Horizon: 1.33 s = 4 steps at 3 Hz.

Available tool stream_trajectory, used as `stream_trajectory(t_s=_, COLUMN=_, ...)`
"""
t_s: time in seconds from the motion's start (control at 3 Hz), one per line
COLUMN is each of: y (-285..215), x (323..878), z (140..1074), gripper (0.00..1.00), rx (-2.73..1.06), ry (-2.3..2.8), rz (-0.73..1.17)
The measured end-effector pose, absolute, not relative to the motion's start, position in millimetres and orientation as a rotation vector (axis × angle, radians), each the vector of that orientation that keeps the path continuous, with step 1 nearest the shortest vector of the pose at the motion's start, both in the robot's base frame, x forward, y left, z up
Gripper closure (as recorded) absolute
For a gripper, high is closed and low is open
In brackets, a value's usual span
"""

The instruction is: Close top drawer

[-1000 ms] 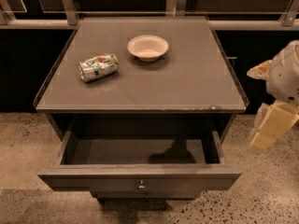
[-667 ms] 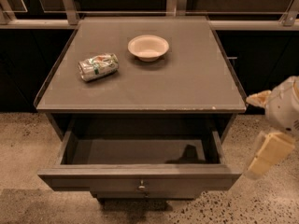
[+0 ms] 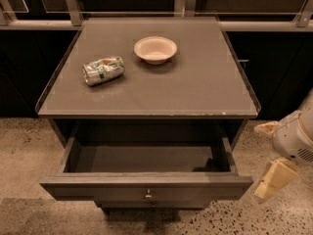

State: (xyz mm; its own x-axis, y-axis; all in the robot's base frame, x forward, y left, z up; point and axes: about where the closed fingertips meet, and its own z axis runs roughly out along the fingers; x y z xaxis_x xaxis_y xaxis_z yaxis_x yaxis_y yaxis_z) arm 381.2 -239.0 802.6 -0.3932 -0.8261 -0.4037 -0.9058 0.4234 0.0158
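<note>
The top drawer [image 3: 98, 187] of the dark grey cabinet is pulled far out. Its inside is empty, and a small round metal knob [image 3: 148, 196] sits at the centre of its front. My gripper [image 3: 262, 161] is at the right edge of the view, just beyond the drawer's right front corner and apart from it. It is open and holds nothing. One cream finger [image 3: 266, 128] points left and the other cream finger [image 3: 275, 179] hangs lower. The white wrist is partly cut off by the frame.
On the cabinet top [image 3: 195, 92] lie a crushed can [image 3: 103, 70] at the left and a cream bowl [image 3: 155, 49] at the back centre. Dark cabinets and a rail [image 3: 146, 23] run behind. A speckled floor [image 3: 24, 151] surrounds the cabinet.
My gripper has dropped lower along the cabinet's right side. Its shadow inside the drawer slid right. The drawer has not moved.
</note>
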Motion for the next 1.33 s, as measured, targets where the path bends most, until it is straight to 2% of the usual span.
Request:
stream_trajectory(t_s=0.67, y=-239.0, x=381.2, z=802.3, gripper=0.41, rx=-1.489, ry=2.348, rz=0.334)
stream_trajectory(t_s=1.0, y=-238.9, x=381.2, z=802.3, gripper=0.65, rx=-1.489, ry=2.348, rz=0.334)
stream_trajectory(t_s=1.33, y=-241.1, x=371.2, z=763.3, gripper=0.88, rx=-1.383, ry=2.380, rz=0.433)
